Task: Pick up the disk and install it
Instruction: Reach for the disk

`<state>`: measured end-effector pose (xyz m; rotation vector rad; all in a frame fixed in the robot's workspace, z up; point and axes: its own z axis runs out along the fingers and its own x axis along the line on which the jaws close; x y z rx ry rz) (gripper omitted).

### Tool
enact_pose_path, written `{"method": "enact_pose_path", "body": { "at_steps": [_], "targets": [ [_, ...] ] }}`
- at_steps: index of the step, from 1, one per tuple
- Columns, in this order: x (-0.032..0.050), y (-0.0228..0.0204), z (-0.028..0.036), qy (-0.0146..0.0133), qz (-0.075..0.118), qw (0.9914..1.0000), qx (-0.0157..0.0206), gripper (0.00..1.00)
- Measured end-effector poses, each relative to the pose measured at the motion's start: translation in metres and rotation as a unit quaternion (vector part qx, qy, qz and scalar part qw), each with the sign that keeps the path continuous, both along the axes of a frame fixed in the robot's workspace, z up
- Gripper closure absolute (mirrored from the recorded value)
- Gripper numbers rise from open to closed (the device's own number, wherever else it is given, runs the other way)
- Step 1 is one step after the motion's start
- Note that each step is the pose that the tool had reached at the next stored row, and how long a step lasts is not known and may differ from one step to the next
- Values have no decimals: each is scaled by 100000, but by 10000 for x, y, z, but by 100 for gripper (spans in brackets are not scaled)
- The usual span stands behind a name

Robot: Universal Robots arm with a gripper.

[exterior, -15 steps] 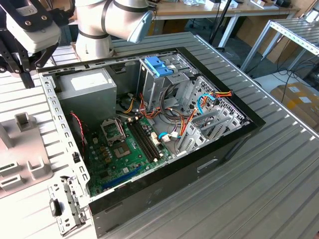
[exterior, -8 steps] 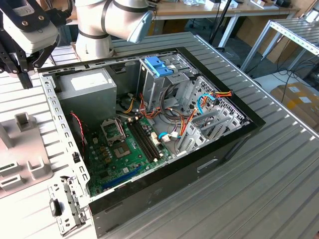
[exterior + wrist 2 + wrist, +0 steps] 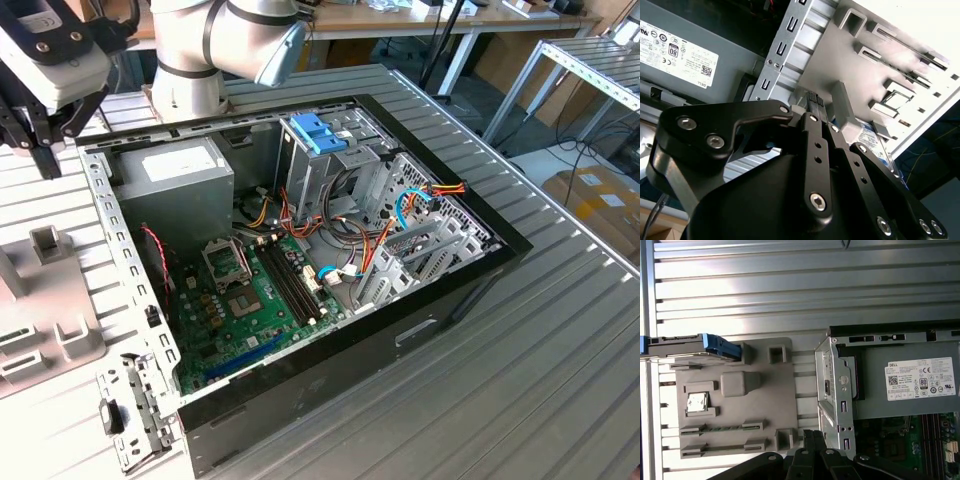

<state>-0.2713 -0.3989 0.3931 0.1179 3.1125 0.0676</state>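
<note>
The disk stands on edge at the far end of a grey fixture plate, and its blue side rails show in the first wrist view. My gripper hangs above the gap between the plate and the open computer case, well apart from the disk. Its black fingers are shut with nothing between them. The second wrist view has the fingertips together over the plate. In the exterior view the gripper is at the upper left, above the plate.
The open case lies on a slatted metal table. Inside it are a grey power supply, a green motherboard, a drive cage with a light-blue latch and loose cables. A chip rests on the plate.
</note>
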Motion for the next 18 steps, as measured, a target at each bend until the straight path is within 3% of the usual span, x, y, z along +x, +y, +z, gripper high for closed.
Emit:
{"method": "enact_pose_path", "body": {
  "at_steps": [18],
  "targets": [
    [-91,0,-1,1,1,100000,1,89]
  ]
}}
